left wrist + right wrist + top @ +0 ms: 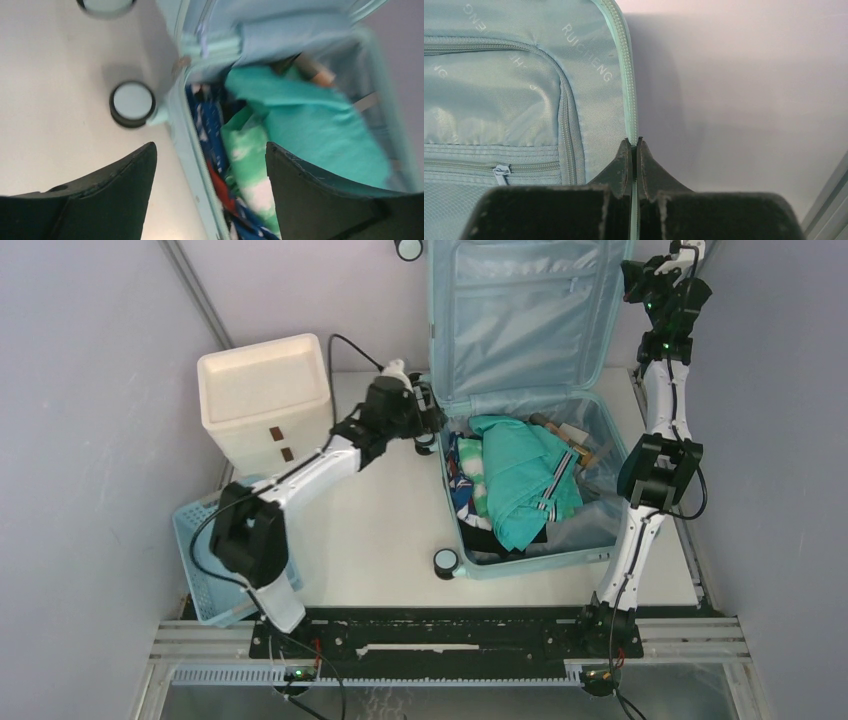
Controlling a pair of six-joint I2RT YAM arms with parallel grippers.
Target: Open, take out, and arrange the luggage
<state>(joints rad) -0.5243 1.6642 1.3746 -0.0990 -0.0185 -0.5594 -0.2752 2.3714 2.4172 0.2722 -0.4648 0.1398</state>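
The light-blue suitcase [590, 545] lies open on the table, its lid [520, 315] raised upright at the back. Inside lie a teal garment [525, 475], blue patterned cloth [460, 480] and other items. My right gripper [640, 280] is shut on the lid's right zipper edge [629, 90], holding it up; the lid's lining [499, 85] fills the left half of the right wrist view. My left gripper [428, 412] is open, hovering over the suitcase's left rim [192, 150] near a wheel [132, 103], one finger over the table, one over the clothes [250, 150].
A white drawer unit [265, 395] stands at the back left. A blue lattice basket [205, 555] sits at the near left, partly under the left arm. Grey walls close in on both sides. Another wheel [445, 562] is at the suitcase's near left corner.
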